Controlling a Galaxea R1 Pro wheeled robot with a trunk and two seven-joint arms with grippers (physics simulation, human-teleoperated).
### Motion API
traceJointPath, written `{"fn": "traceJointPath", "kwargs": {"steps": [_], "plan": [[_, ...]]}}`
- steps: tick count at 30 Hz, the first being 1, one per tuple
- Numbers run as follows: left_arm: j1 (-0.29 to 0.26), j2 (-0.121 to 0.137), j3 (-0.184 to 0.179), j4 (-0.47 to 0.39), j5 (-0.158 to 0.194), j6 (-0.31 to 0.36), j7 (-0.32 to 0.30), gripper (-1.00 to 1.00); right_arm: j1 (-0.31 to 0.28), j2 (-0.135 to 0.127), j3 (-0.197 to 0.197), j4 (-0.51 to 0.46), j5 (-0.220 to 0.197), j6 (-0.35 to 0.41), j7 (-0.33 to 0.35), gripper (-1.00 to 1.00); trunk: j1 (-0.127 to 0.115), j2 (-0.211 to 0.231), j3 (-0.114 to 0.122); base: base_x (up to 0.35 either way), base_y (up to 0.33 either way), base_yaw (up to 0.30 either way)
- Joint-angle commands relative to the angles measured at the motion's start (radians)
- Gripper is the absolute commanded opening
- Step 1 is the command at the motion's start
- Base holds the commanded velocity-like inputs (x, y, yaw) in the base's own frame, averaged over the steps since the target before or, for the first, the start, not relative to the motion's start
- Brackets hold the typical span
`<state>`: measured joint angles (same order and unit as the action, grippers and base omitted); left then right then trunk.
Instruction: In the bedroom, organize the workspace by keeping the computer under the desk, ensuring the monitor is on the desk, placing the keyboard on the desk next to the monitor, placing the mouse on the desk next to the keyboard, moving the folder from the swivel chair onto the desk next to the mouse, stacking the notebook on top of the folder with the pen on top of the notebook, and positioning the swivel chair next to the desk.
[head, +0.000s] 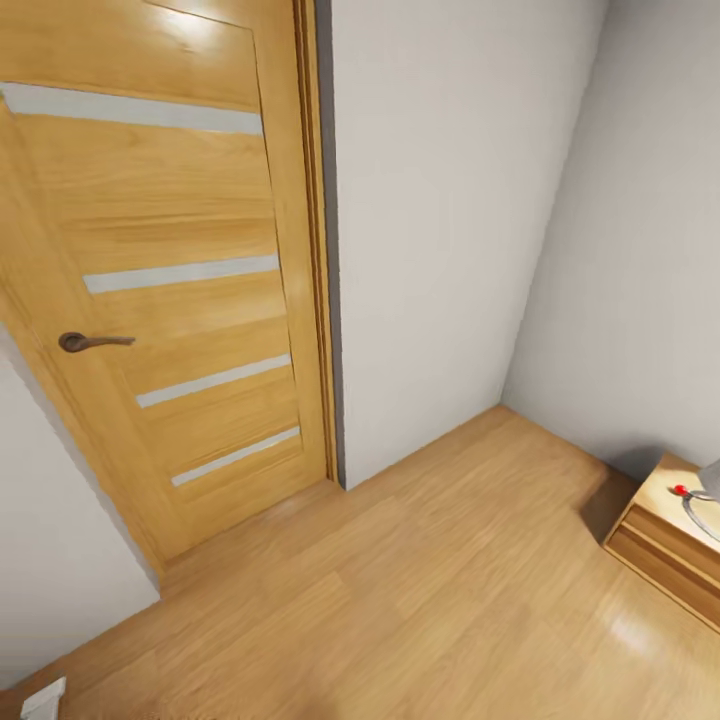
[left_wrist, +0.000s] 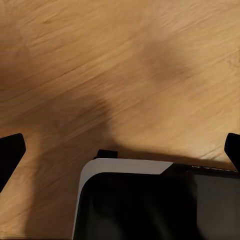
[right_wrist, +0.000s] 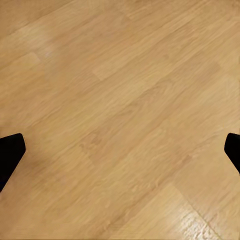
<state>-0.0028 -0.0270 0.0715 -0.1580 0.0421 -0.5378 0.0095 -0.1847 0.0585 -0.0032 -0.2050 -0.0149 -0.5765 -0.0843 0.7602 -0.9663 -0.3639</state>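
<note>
Fingers (left_wrist: 11, 150) of the left gripper (left_wrist: 120, 150) show as two black tips at opposite edges of the left wrist view, spread wide apart with nothing between them. Below them lies the light wood plank floor (left_wrist: 125, 60), and a white-rimmed, black-faced rounded body (left_wrist: 150, 200), probably part of the robot itself, sits in the foreground. The right gripper (right_wrist: 120, 150) has its black fingers (right_wrist: 10, 152) likewise parted wide and empty over bare floor.

From the head view, the robot faces a corner of the bedroom: a honey-coloured wooden door (head: 170, 270) with four pale horizontal strips and a dark lever handle (head: 90, 342) stands shut at the left, plain white walls (head: 450, 200) meet at the middle, and the floor spreads below. At the right edge a light-wood low cabinet (head: 665, 545) juts in, carrying a grey object with a small red part (head: 682, 491), too cropped to identify.
</note>
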Motion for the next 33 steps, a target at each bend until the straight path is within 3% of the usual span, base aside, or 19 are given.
{"fn": "traceJointPath", "kwargs": {"steps": [1, 10, 21, 33], "plan": [[0.0, -0.001, 0.007, 0.0, -0.001, -0.002, -0.002, 1.0, 0.0, 0.001, 0.0, 0.011, -0.001, -0.05, -0.002, 1.0, 0.0, -0.001, -0.001, 0.244, 0.0, 0.284], [0.0, -0.001, 0.004, 0.0, -0.001, 0.001, -0.003, 1.0, 0.0, 0.004, 0.0, 0.048, 0.002, -0.167, -0.003, 1.0, 0.0, -0.001, -0.001, 0.297, 0.0, 0.285], [0.0, -0.001, 0.004, 0.0, -0.001, 0.011, -0.002, 1.0, 0.0, 0.009, -0.001, 0.053, 0.003, -0.203, -0.005, 1.0, 0.0, -0.001, -0.001, 0.308, -0.013, 0.286], [0.0, -0.002, 0.004, 0.0, -0.001, 0.016, -0.002, 1.0, 0.0, 0.011, -0.001, 0.081, 0.001, -0.318, -0.007, 1.0, 0.0, -0.001, -0.001, 0.066, -0.028, 0.287]]}}
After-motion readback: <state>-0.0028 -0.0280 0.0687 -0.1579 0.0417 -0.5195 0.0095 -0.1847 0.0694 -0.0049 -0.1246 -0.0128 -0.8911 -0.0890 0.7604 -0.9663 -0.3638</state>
